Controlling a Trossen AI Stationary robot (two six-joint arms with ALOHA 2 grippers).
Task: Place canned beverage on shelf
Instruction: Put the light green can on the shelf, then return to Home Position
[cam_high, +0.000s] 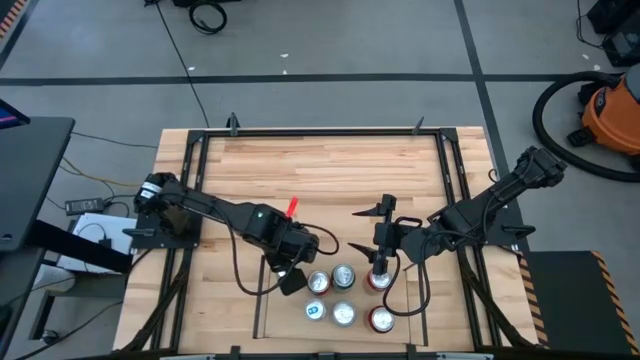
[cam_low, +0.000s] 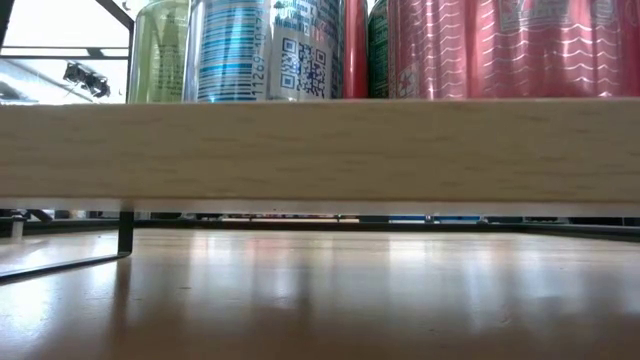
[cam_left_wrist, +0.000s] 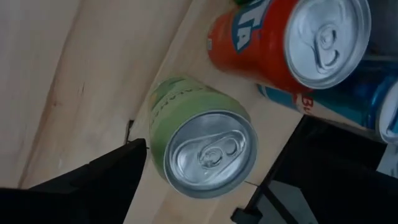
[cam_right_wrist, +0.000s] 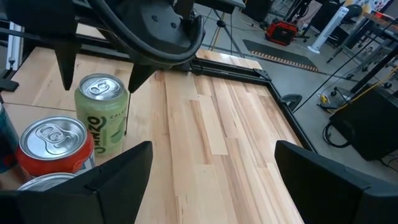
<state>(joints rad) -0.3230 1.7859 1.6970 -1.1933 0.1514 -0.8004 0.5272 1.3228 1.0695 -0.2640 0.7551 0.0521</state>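
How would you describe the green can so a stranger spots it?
On the table, find the small wooden shelf. The pale green can stands at its corner beside the open left gripper; its neighbours are an orange can and a blue can.

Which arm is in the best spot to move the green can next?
Left. Its open tool has a finger each side of the green can on the shelf; the right tool is empty, farther off.
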